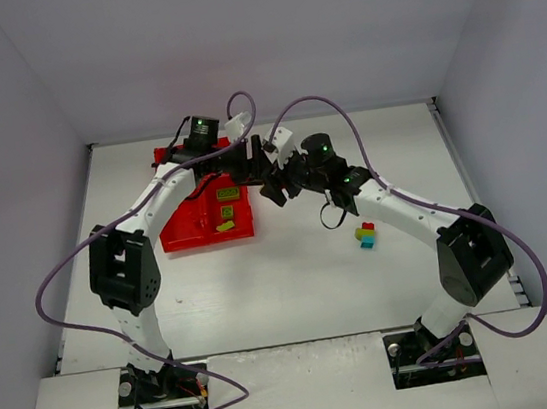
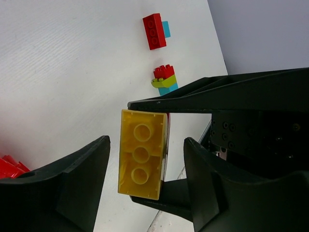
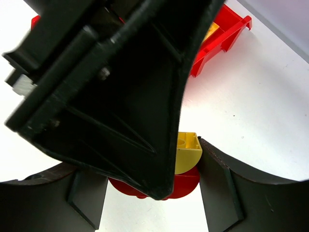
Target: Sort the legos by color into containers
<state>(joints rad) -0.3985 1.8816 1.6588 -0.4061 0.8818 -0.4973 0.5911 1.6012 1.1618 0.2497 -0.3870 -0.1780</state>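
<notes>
At the left stands the red tray with the containers, and one yellow piece lies at its near right part; I cannot tell if it is inside a compartment or on the rim. Just right of the tray, both arms meet above the table. The left gripper is about half open. Its two fingers stand on both sides of a yellow brick, and a small gap shows on each side, so it holds nothing. Behind this yellow brick sits a red brick, joined to it. The right gripper is closed on this pair and keeps it in the air. More to the right, the other legos lie on the table, well apart from the tray. I judge the step to be separating the pair. The next move asks the left gripper to close squarely on the yellow brick only, then pull it off and bring it to the yellow compartment.
</notes>
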